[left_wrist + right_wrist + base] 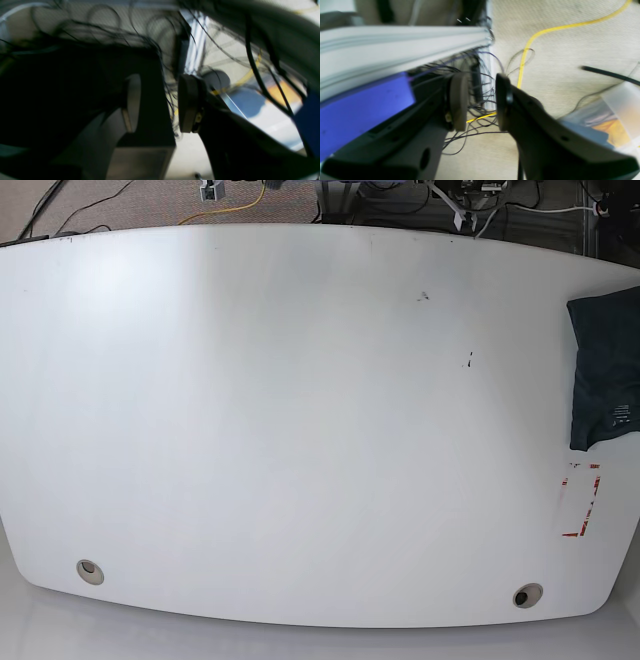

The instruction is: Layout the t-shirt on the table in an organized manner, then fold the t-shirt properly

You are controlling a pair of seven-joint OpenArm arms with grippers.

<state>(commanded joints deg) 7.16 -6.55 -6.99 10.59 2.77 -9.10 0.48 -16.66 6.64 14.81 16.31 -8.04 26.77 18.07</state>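
The t-shirt [606, 372] lies at the table's [300, 430] right edge (behind the tape rectangle [581, 500]).

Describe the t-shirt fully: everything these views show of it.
The t-shirt is dark navy, soft-looking cloth, lying flat as a compact, roughly rectangular bundle that looks folded, at the base view's right edge of the white table. The frame cuts off its right side. A small pale printed mark shows near its lower end. It rests only on the tabletop, above the red tape rectangle and apart from it. No gripper touches it in the base view. Neither wrist view clearly shows it.
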